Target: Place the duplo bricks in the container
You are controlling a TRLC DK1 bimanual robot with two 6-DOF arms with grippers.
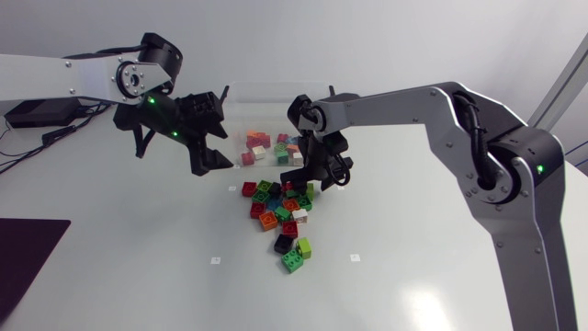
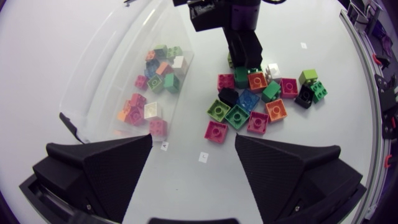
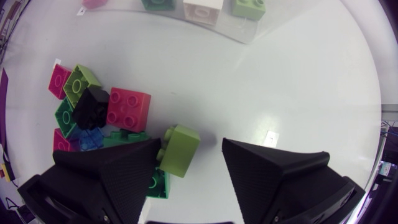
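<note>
Roughly half done: coloured duplo bricks point(image 2: 155, 78) in clear plastic container point(image 2: 106, 74), similar pile point(image 1: 283, 210) left on white tabletop point(image 1: 413, 276); left end effector point(image 2: 193, 138) and right end effector point(image 3: 191, 142) open, empty.

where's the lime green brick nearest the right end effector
Right wrist view: the lime green brick lies between the right end effector's open fingers, beside the pink brick.

Left arm point(image 1: 83, 78) at upper left, right arm point(image 1: 432, 103) at right — silver-grey links, black joints, tiny green lights; a black cable point(image 1: 471, 115) loops along the right one.
</note>
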